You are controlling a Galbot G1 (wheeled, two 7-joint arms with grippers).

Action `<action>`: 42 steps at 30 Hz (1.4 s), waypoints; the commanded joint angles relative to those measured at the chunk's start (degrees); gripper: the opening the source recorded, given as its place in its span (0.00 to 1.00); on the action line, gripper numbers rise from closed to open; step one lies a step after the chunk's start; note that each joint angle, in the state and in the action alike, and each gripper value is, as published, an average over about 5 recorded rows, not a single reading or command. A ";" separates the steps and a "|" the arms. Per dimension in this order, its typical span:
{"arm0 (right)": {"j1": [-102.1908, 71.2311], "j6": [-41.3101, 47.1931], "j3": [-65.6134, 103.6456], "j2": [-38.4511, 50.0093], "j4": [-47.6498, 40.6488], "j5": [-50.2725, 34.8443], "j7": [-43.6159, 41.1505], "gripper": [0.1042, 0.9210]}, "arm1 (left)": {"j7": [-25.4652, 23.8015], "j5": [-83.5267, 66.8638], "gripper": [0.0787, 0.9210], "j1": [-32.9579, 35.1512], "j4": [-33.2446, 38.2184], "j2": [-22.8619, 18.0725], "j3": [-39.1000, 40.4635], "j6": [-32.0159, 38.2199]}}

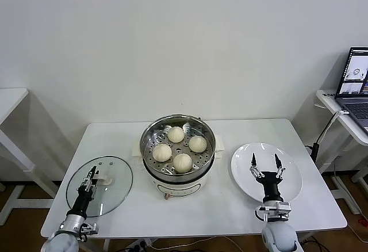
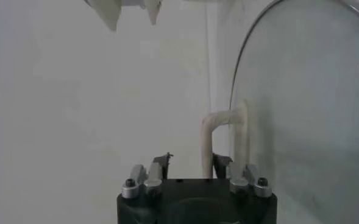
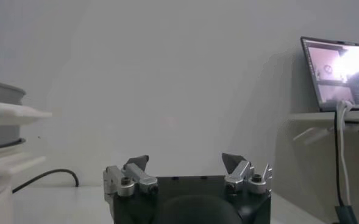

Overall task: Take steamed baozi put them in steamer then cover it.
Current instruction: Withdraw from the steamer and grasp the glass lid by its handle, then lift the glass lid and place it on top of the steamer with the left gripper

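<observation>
This looks like a robotics lab or test room rather than a home kitchen. A plain white folding surface point(image 1: 241, 206) stands against a bare white wall point(image 1: 184, 39), with no cupboards, sink or stove. Other white tables sit to either side, and the side table point(image 1: 345, 117) on the right carries an open laptop point(image 1: 353, 82) with cables point(image 1: 325, 131) trailing down. The steamer point(image 1: 178, 148) is a small plug-in countertop unit set out alone, staged like a demonstration.

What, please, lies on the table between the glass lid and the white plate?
In the head view, the steamer sits between the lid and the plate, with four baozi inside it and still uncovered.
</observation>
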State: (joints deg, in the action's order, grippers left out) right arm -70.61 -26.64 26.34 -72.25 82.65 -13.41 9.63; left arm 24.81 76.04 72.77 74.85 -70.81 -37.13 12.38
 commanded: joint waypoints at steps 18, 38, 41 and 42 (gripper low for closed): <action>0.34 0.02 0.55 -0.03 1.14 0.98 0.25 0.88 | -10.54 -14.96 0.13 3.11 35.34 5.52 -7.50 -14.46; -0.30 0.74 2.19 -0.83 1.01 1.53 0.38 0.88 | -28.11 -6.49 0.13 -11.04 45.65 -6.32 39.50 -38.94; -0.51 0.48 2.74 -1.25 0.54 1.80 0.34 0.88 | -32.98 -3.09 0.13 -12.83 43.75 -8.74 41.33 -40.94; -0.56 0.38 2.91 -1.38 0.35 1.91 0.33 0.88 | -34.74 -2.04 0.13 -13.39 43.11 -9.47 41.64 -41.51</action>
State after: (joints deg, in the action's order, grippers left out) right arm -70.95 -25.93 28.36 -73.16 83.54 -11.82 10.02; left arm 3.70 66.78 66.88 118.02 -72.17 -14.85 -17.66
